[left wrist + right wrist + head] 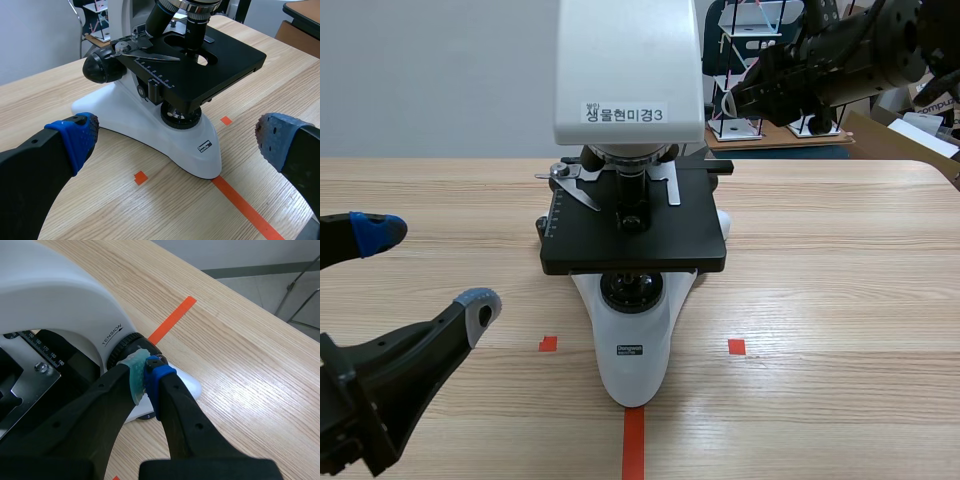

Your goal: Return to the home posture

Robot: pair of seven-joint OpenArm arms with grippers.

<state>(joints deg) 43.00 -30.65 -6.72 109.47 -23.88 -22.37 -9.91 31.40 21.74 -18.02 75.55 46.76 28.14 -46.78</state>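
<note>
Wooden table (840, 300) bears a microscope (632, 240); left fingers (75, 140) spread, right fingers (161, 385) together.

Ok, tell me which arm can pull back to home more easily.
Left. The left gripper, open, sits low, apart from the microscope. The right gripper is raised, shut, close beside the microscope's knob.

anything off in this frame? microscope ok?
Nothing stands out. The microscope stands upright on the table, its base in line with the tape line, stage level. The left gripper is open, apart from the base. The right gripper is shut, close to the side knob; contact cannot be told.
</note>
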